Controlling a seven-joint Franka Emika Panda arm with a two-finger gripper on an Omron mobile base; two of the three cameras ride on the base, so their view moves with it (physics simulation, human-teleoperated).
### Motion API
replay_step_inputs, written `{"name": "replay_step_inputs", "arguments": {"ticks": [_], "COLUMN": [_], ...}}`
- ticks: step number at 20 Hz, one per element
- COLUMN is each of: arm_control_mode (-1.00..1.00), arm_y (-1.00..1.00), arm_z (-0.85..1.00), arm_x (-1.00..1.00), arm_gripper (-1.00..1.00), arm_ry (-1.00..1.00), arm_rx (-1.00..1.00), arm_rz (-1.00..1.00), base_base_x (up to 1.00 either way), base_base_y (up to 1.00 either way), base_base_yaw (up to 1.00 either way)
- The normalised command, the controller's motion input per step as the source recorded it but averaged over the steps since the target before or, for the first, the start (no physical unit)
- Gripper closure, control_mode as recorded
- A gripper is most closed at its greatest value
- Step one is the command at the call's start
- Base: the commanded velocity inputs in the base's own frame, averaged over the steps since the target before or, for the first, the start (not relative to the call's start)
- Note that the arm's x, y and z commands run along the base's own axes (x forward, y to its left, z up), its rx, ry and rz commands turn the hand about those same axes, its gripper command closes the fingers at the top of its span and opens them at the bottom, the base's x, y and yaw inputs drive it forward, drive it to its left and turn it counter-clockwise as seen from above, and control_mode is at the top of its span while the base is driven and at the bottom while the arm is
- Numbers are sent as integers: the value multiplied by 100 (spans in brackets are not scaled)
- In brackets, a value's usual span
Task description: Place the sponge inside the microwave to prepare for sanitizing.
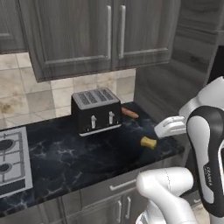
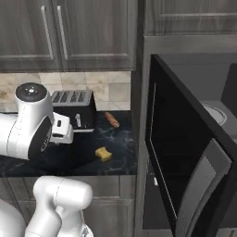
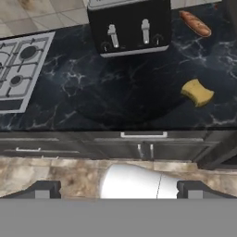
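On the dark marble counter [image 1: 65,162], the sponge [image 3: 197,92] lies near the front edge, to the right of the black toaster [image 3: 129,28] and apart from it. A brown baguette [image 3: 195,23] lies behind it. The gripper [image 3: 118,190] hangs above the floor in front of the cabinets, its 2 fingertips [image 3: 44,190] spread wide, holding nothing. The microwave [image 2: 185,157] stands to the right, door swung open.
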Motion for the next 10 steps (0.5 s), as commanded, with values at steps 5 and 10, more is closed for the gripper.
{"name": "replay_step_inputs", "arguments": {"ticks": [5,10], "arm_control_mode": [100,100], "arm_y": [0,0], "arm_z": [0,0], "arm_x": [0,0], "arm_gripper": [-100,-100], "arm_ry": [0,0], "arm_rx": [0,0], "arm_rz": [0,0], "base_base_x": [71,39], "base_base_y": [-5,-16], "base_base_yaw": [14,1]}}
